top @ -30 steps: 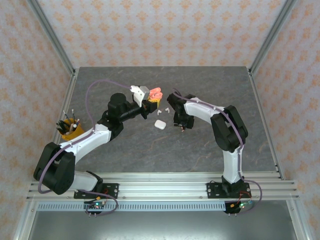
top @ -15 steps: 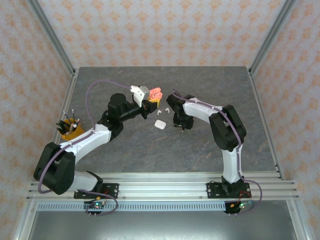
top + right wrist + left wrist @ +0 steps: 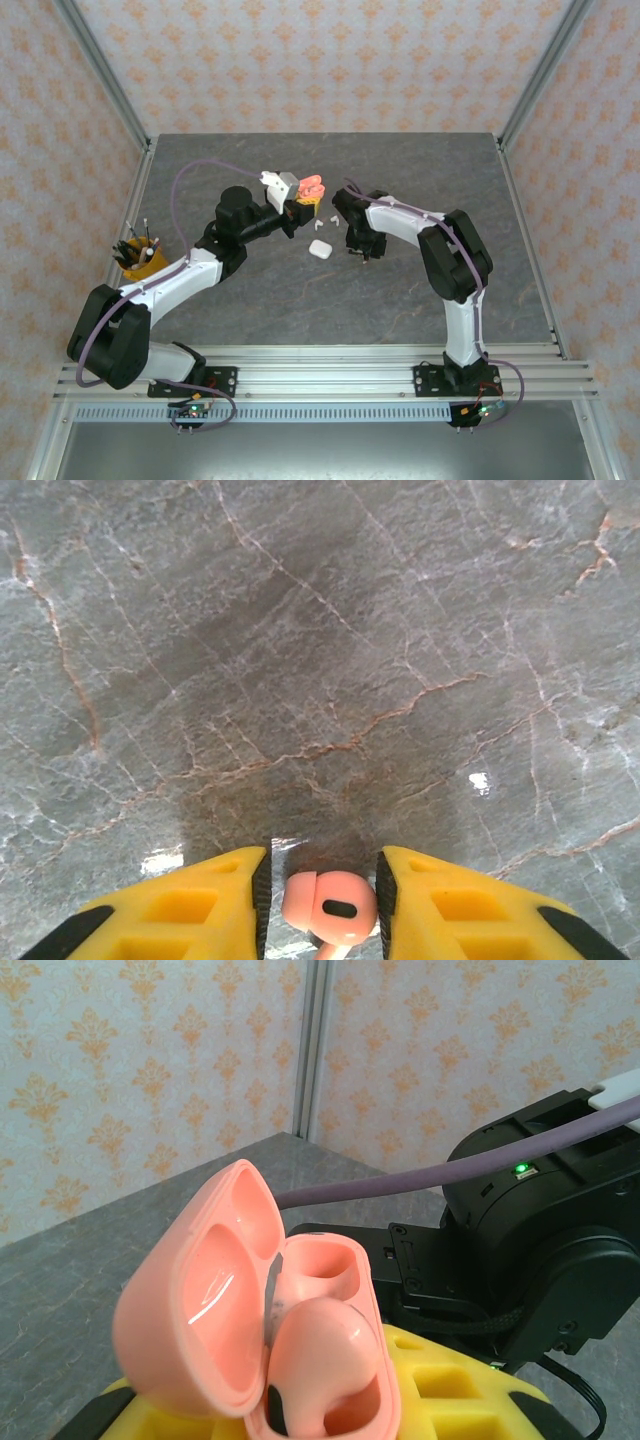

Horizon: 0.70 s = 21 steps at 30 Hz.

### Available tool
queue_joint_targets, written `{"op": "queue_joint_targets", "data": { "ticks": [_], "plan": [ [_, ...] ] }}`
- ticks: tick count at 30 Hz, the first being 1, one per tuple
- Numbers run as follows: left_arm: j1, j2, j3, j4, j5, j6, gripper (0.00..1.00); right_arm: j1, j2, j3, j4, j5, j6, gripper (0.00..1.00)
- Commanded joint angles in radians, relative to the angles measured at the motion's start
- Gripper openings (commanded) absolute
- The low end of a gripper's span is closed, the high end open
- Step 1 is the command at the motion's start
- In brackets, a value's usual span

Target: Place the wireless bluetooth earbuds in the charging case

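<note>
One coral earbud [image 3: 330, 908] between the open jaws of the right gripper [image 3: 322, 868], not yet held: jaws narrow, bud lying on the table between the yellow fingertips [image 3: 210, 905], stem end toward the camera, bare marble table [image 3: 320, 630] below it. In the top view I see the right gripper [image 3: 360, 248] low over mid-table, pointing down.

The coral case [image 3: 200, 1300] sits in the left gripper [image 3: 300, 1415], lid hinged open and leaning left, clamped between the yellow fingers [image 3: 450, 1400]. A second coral earbud [image 3: 320, 1360] is seated in the near well. The far well looks unfilled. From above, the coral case [image 3: 311, 187] is raised off the table at the left gripper [image 3: 300, 207], just left of the right arm's wrist.

The white earbuds [image 3: 322, 223] lie loose on the table between the two grippers, close together, too small for me to read their orientation. The white case [image 3: 319, 250] rests just below them, beside the right gripper, not touching it. I can't tell whether its lid is open.

A cup [image 3: 140, 258] of pens stands at the far left edge, well apart.
</note>
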Motion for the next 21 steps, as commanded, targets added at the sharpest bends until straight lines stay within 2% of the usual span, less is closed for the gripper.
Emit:
{"op": "queue_joint_targets", "data": {
  "ticks": [1,8,21],
  "plan": [
    [-0.006,-0.012,-0.002,0.043,-0.009,-0.005,0.0,0.001,-0.023,-0.032,-0.03,0.045,0.014,0.33],
    [-0.006,-0.011,-0.002,0.043,-0.011,-0.009,0.0,0.001,-0.035,-0.038,-0.028,0.05,0.007,0.29],
    [-0.006,-0.01,0.006,0.038,-0.013,-0.017,0.0,0.0,-0.112,-0.094,0.04,0.061,-0.033,0.29]
  ]
}}
